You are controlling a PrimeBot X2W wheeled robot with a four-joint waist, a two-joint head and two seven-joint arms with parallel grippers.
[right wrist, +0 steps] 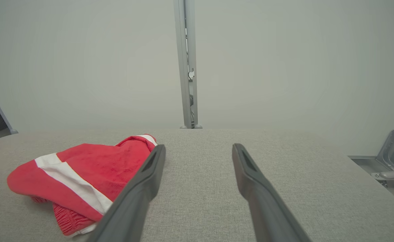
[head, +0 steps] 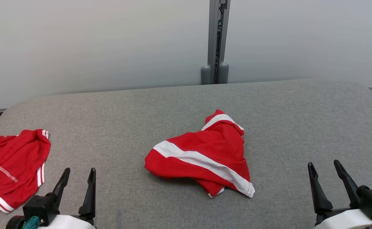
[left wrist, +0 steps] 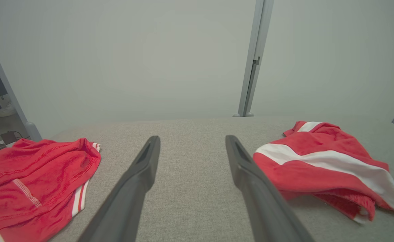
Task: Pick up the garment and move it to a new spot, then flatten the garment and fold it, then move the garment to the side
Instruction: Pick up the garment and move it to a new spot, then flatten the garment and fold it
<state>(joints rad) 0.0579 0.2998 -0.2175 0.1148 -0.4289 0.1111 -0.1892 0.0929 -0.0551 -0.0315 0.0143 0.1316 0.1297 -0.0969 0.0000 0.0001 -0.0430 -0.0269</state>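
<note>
garment: crumpled red heap, white band, lay ahead-right of left gripper, ahead-left of right gripper, touching neither | both grippers spread wide, empty | handling, judged: light, soft, limp; would sag and bunch | hold: pinch the raised white-banded edge nearest the fingers | other red garment just left of left gripper

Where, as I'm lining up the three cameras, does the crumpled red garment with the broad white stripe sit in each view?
Head view: garment, centre of the table.
Left wrist view: right side, lower half.
Right wrist view: lower left.
Shared landmark: grey post behind the table.
</note>
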